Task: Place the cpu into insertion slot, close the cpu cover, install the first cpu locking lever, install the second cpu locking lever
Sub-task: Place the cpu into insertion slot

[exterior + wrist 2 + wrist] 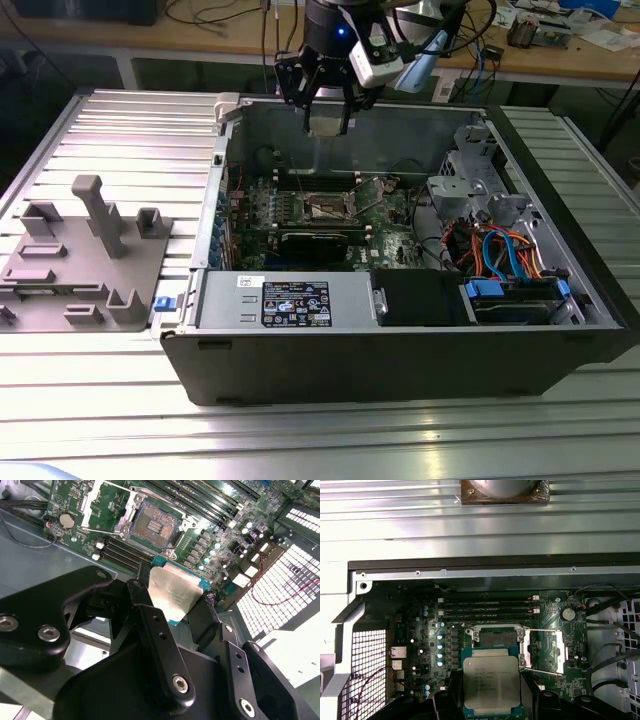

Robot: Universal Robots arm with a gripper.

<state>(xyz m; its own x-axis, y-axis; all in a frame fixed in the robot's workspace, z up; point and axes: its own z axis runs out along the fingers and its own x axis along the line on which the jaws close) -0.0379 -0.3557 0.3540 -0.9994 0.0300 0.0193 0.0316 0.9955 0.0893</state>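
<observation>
My gripper (327, 112) hangs over the back wall of the open computer case (400, 365), shut on the cpu (326, 124). In both wrist views the cpu (175, 592) (491, 682) is a flat silvery square with a teal edge, pinched between the two black fingers (150, 620). The insertion slot (152, 526) (497, 638) lies bare on the green board below and apart from the chip, also seen in the exterior view (325, 207). The cpu cover (546, 652) (105, 502) stands swung open beside the slot. Thin wire levers (542, 630) run along the open cover.
Long memory slots (485, 611) run beside the socket. A black heatsink block (315, 241), a power supply (295, 300), a drive cage (475, 180) and blue and orange cables (505, 250) fill the case. A grey parts fixture (85, 250) sits on the table at the exterior view's left.
</observation>
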